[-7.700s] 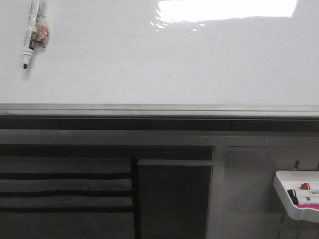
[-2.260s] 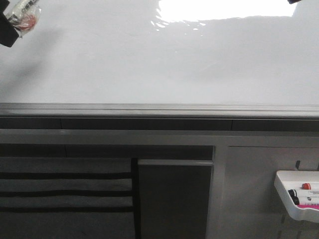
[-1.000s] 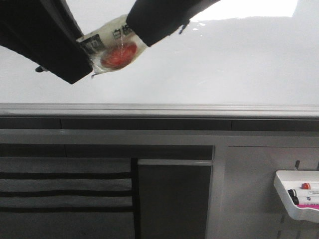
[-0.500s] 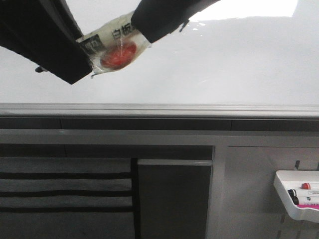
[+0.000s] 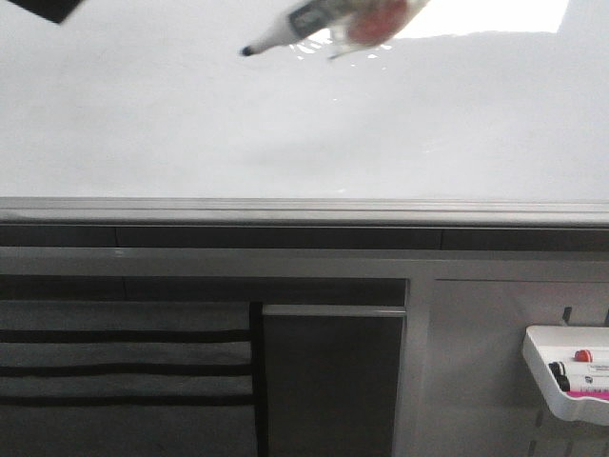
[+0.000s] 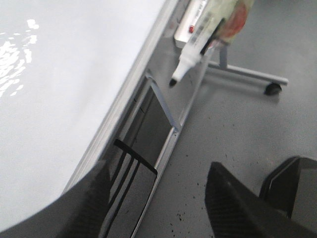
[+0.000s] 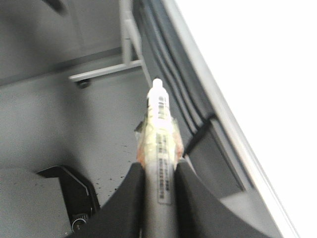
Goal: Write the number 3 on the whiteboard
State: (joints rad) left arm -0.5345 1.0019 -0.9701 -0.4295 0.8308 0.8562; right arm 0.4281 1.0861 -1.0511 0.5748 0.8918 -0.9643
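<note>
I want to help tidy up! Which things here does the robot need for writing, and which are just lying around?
Needed:
whiteboard
marker, held in the right gripper

Just lying around:
small white tray with spare markers
open, empty left gripper

glossy whiteboard [image 5: 285, 143], unmarked, grey edge strip [image 5: 304, 209]
</note>
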